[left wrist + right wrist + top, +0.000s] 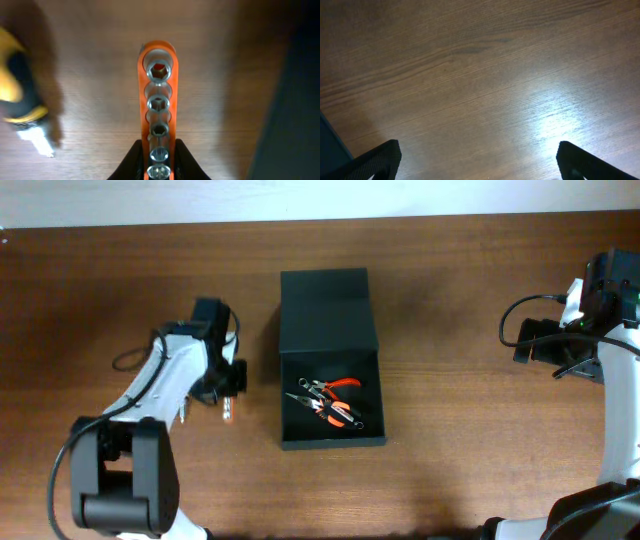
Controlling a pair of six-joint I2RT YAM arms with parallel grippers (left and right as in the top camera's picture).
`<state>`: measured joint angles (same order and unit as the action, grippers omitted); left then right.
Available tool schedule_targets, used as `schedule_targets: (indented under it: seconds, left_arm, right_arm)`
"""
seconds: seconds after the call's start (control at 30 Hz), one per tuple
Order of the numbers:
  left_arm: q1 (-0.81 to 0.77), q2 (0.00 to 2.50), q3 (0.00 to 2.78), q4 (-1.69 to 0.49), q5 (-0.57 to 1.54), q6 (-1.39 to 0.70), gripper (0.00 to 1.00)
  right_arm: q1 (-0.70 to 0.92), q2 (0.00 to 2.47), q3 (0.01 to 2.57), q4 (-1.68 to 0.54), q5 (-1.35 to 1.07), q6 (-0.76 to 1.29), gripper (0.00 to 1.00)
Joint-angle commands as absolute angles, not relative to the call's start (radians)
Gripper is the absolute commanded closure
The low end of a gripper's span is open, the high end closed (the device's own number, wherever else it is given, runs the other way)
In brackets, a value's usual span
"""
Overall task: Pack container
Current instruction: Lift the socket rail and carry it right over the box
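Note:
The container [325, 310] is a dark box in the middle of the table, lid flap laid open toward the back. Orange-handled pliers [337, 386] and another orange-and-black hand tool [340, 416] lie inside. Its dark wall fills the right edge of the left wrist view [297, 100]. My left gripper [229, 385] is just left of the box, shut on an orange socket rail [158, 100] holding several silver sockets; the jaws [159, 162] press both sides of the rail's middle. My right gripper [480, 150] is open and empty over bare wood at the far right [535, 342].
A yellow-and-black screwdriver [17, 100] lies on the wood just left of the socket rail, also seen in the overhead view [185, 412]. A dark corner of the container [327, 135] shows at the right wrist view's lower left.

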<state>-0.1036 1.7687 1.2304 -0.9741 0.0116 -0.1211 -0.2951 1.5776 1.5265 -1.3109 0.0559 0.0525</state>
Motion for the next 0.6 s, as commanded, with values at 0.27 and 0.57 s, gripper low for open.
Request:
schedule_targets:
  seconds: [0.27, 0.57]
  left_arm:
    - [-0.265, 1.559, 1.512, -1.063, 0.064, -0.112, 0.95]
    - [-0.526, 1.530, 1.525, -1.052, 0.064, -0.112, 0.95]
  right_arm:
    - [-0.302, 1.579, 1.525, -1.311, 0.064, 0.057, 0.01]
    - [-0.302, 1.579, 1.525, -1.311, 0.064, 0.057, 0.01]
